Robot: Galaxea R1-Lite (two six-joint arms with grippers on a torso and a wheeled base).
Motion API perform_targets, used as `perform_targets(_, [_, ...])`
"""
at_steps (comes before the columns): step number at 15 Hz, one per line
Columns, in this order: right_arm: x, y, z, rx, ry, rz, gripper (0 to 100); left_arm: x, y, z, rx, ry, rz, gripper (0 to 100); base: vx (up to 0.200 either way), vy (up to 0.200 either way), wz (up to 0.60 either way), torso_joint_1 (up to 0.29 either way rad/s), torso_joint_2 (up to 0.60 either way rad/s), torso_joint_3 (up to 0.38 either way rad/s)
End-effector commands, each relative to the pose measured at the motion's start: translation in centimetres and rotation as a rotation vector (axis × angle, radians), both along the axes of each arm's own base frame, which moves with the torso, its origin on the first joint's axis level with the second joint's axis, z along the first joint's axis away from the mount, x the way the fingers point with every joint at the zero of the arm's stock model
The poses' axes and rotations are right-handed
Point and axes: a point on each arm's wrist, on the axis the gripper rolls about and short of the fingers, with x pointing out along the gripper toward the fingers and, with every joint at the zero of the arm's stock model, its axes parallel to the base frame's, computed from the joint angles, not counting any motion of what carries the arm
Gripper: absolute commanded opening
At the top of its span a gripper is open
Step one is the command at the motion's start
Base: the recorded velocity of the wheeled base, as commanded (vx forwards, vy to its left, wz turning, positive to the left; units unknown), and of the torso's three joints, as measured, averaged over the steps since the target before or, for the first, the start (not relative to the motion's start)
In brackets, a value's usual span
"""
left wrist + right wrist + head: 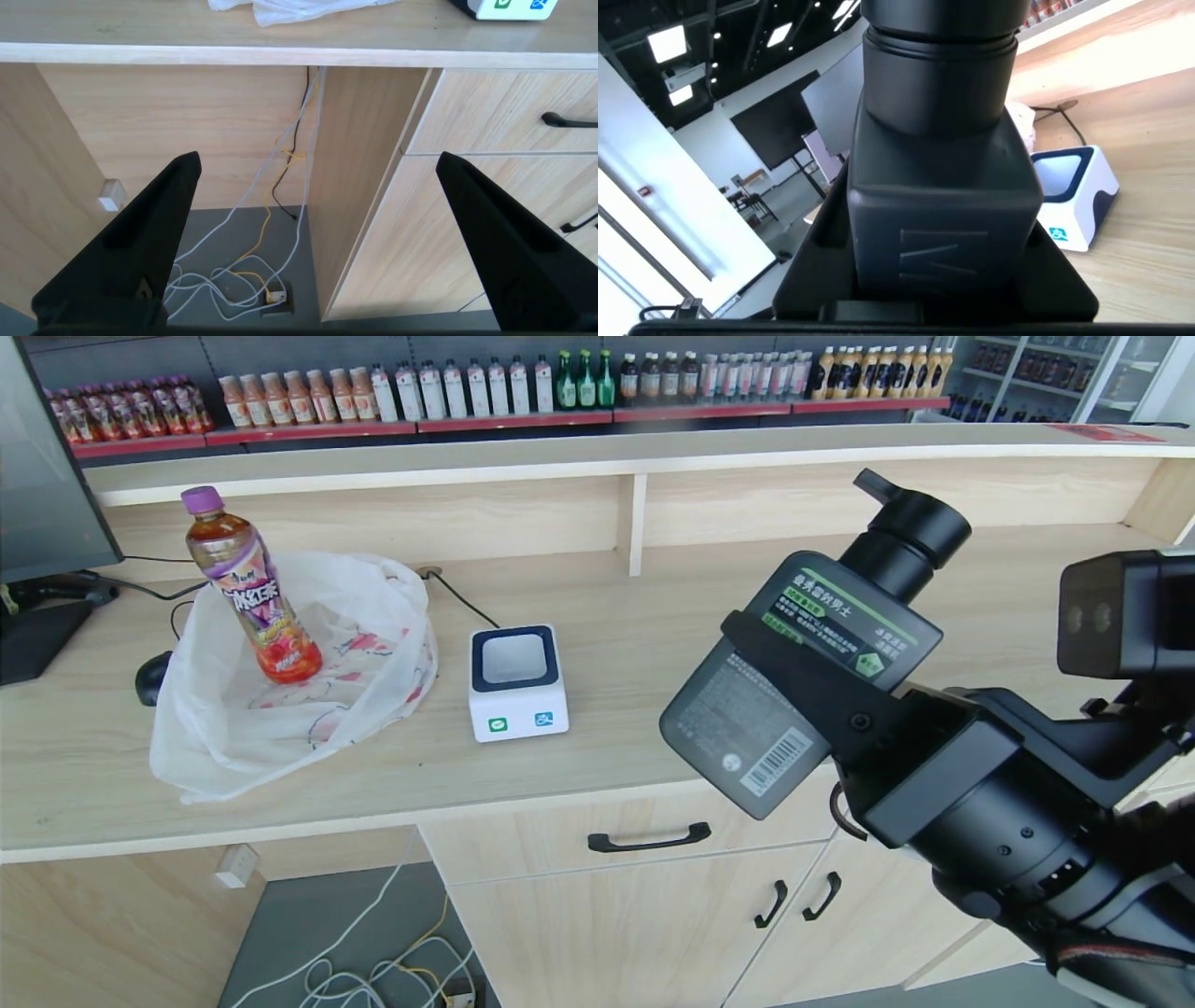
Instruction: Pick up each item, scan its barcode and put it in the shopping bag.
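My left gripper (318, 164) hangs low in front of the counter (84, 747) with its fingers spread wide and nothing between them, facing loose cables (250, 273) on the floor. At near right, my right gripper (803, 679) is clamped around a dark pump bottle (742, 733), held tilted in the air with its barcode side towards me. Farther left on the counter sits the white scanner (517, 683). Left of it lies the shopping bag (224, 733), with a drink bottle (250, 586) standing inside. Shelves of bottles (523, 385) line the far wall.
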Motion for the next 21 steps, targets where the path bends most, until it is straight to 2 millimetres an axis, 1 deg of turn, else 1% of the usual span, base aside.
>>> perform_targets(1, [0.2,0.3,0.0,-0.001,0.000,0.001,0,0.0,0.0,0.0,0.000,-0.001,0.001,100,0.000,0.000,0.00,0.000,0.00,0.000])
perform_targets(9, [0.2,0.3,-0.3,-0.007,0.009,0.003,0,0.0,0.0,0.0,0.000,-0.001,0.000,100,0.000,0.000,0.00,0.000,0.00,0.000])
perform_targets(12, [0.2,0.3,-0.2,-0.010,0.003,0.005,0,0.0,0.0,0.0,0.032,-0.001,-0.002,100,0.000,0.000,0.00,0.000,0.00,0.000])
perform_targets(15, [0.0,0.0,-0.1,-0.015,-0.015,-0.002,0,0.0,0.0,0.0,0.027,-0.001,0.000,100,0.000,0.000,0.00,0.000,0.00,0.000])
perform_targets(16, [0.0,0.0,-0.3,-0.024,-0.012,-0.007,0,0.0,0.0,0.0,0.027,-0.001,-0.002,100,0.000,0.000,0.00,0.000,0.00,0.000])
perform_targets(17, [0.2,-0.5,-0.9,-0.047,0.005,-0.030,0,0.0,0.0,0.0,0.030,-0.001,-0.002,100,0.000,0.000,0.00,0.000,0.00,0.000])
perform_targets(19, [1.4,-2.0,-2.1,-0.097,0.027,-0.116,0,0.0,0.0,0.0,0.032,-0.001,-0.002,100,0.000,0.000,0.00,0.000,0.00,0.000])
perform_targets(21, [1.7,-2.6,-2.8,-0.118,0.046,-0.145,0,0.0,0.0,0.0,0.029,-0.001,-0.002,100,0.000,0.000,0.00,0.000,0.00,0.000])
